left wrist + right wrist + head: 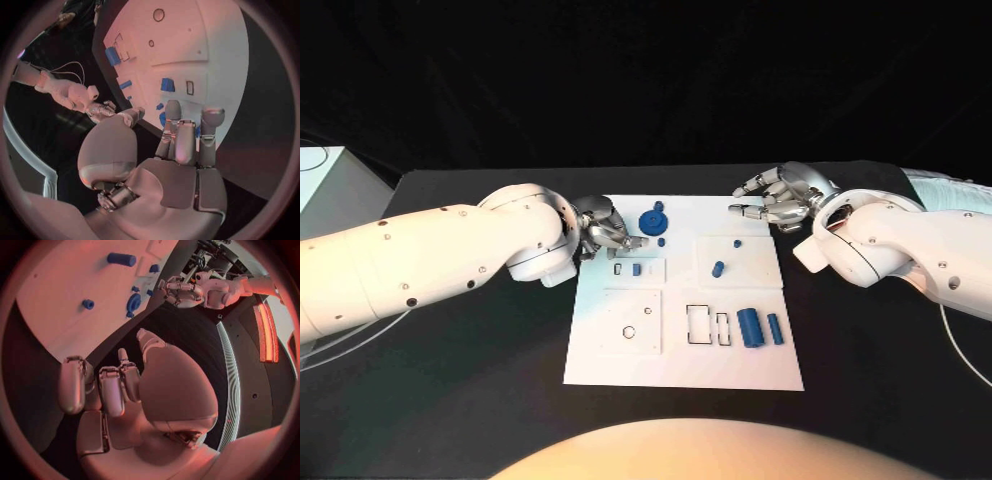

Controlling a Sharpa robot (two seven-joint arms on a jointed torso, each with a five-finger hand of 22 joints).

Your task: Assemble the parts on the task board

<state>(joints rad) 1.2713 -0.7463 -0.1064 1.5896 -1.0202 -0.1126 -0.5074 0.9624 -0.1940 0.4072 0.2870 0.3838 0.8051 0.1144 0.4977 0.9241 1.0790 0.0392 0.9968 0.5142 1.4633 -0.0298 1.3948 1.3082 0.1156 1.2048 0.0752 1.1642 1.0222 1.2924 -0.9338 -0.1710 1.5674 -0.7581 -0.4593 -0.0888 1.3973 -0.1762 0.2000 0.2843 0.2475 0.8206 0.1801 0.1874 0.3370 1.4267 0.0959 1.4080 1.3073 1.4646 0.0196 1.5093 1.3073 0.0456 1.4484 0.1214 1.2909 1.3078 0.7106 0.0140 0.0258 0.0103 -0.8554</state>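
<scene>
The white task board [733, 300] lies mid-table. On it are a round blue part [655, 218], a small block in a slot [636, 269], a peg [718, 267] and two blue cylinders [762, 327]. My left hand [607, 235] hovers at the board's far left edge beside the round part, fingers extended, holding nothing. In the left wrist view the left hand [184, 145] reaches over the board [206, 60], with the block [167, 84] ahead of it. My right hand [780, 195] sits at the far right corner, fingers spread and empty. The right wrist view shows the right hand [119, 385], the round part [133, 303] and the peg [88, 304].
A white box [329, 185] stands at the table's far left edge, with a thin cable [343, 345] trailing beside my left arm. Another cable [961, 345] runs along the right side. Bare black table [444, 400] surrounds the board's near side.
</scene>
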